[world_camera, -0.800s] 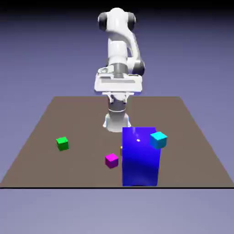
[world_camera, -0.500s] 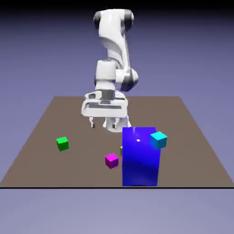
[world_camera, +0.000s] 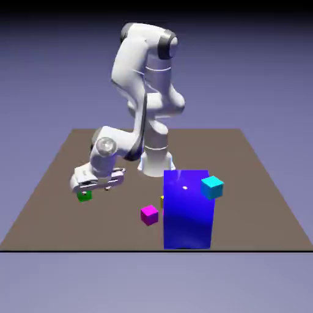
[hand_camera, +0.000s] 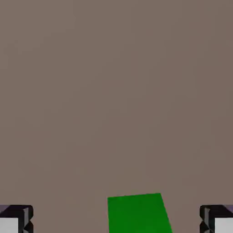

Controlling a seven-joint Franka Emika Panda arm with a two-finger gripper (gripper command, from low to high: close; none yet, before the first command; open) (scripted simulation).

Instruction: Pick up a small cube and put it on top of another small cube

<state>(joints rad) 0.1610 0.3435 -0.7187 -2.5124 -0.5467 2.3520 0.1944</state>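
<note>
green cube (world_camera: pixel 84 195) sits on the table (world_camera: pixel 257 183) toward 9 o'clock in the exterior view, half hidden under my hand. in under 1 second i've swung the arm from up near its base down and across, so the gripper (world_camera: pixel 98 183) now hangs just above it; the approach looks nearly done and the grasp comes next. the hand view shows what the outside camera can't: the green cube (hand_camera: pixel 136 213) lies at 6 o'clock between the 2 fingertips (hand_camera: pixel 16 219), which are spread wide and touching nothing. only the exterior view shows the magenta cube (world_camera: pixel 149 214), cyan cube (world_camera: pixel 212 186) and tall blue block (world_camera: pixel 187 211).
</note>
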